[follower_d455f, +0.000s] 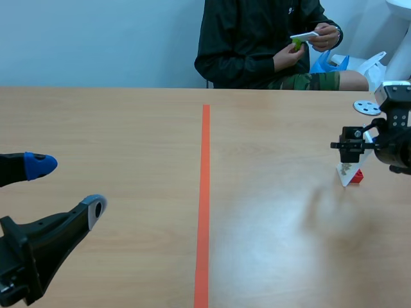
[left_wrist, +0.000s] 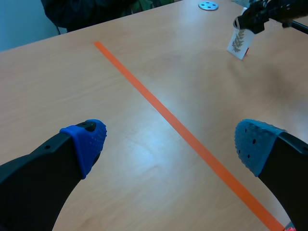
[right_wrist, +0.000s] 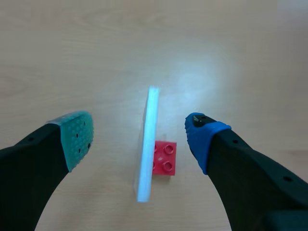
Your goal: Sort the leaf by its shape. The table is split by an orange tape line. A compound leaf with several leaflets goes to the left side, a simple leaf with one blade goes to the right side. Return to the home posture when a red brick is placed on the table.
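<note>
Right claw point(right_wrist: 138, 135) lined up to grasp leaf card point(right_wrist: 148, 120).
Claw open over the upright card on red brick base point(right_wrist: 164, 158), right of tape line point(follower_d455f: 205, 192); leaf looks compound, so next: close, carry left. Left claw point(left_wrist: 171, 142) open.

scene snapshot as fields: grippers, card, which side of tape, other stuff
left gripper: open, left of the tape line, holding nothing
right gripper: open, straddling the leaf card, not touching
leaf card: white, standing, small red brick at its base, right of the line
leaf: looks multi-leaflet, too small to be sure
other: grey disc beyond the card; person across the table holding a second card
</note>
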You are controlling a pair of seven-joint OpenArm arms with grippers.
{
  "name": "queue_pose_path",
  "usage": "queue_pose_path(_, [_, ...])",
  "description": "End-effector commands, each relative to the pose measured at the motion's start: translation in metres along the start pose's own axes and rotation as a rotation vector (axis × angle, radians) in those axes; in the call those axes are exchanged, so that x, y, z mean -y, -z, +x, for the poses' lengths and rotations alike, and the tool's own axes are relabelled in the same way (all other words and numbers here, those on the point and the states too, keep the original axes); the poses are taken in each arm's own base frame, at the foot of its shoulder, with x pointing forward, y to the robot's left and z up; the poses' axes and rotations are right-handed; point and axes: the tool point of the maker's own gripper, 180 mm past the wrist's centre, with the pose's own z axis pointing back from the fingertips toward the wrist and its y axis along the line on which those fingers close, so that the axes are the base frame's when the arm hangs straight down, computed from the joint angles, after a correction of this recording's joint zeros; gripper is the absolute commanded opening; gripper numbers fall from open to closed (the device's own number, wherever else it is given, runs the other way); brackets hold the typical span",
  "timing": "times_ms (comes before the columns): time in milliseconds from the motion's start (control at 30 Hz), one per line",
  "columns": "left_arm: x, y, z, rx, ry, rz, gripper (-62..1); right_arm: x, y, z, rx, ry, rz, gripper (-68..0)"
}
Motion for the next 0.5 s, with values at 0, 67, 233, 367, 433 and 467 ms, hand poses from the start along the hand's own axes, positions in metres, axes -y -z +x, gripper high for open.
queue_pose_path(0, [0.002,0.002,0.011,0.039,0.001,0.000,-3.7,0.010,-0.009,0.027,0.059,-0.031,0.000,-27.2])
queue_pose_path(67, [0.002,0.002,0.011,0.038,0.001,0.000,-3.7,0.008,-0.018,0.036,0.076,-0.030,0.027,-24.5])
queue_pose_path(233, [0.002,0.002,0.011,0.038,0.001,0.000,-3.7,-0.001,-0.044,0.054,0.129,-0.029,0.116,-14.2])
queue_pose_path(367, [0.002,0.002,0.011,0.038,0.001,0.000,-3.7,-0.018,-0.064,0.056,0.146,-0.035,0.212,-3.0])
queue_pose_path(433, [0.002,0.002,0.011,0.038,0.001,0.000,-3.7,-0.029,-0.072,0.052,0.138,-0.040,0.254,0.4])
queue_pose_path(467, [0.002,0.002,0.011,0.038,0.001,0.000,-3.7,-0.034,-0.076,0.050,0.138,-0.038,0.269,0.4])
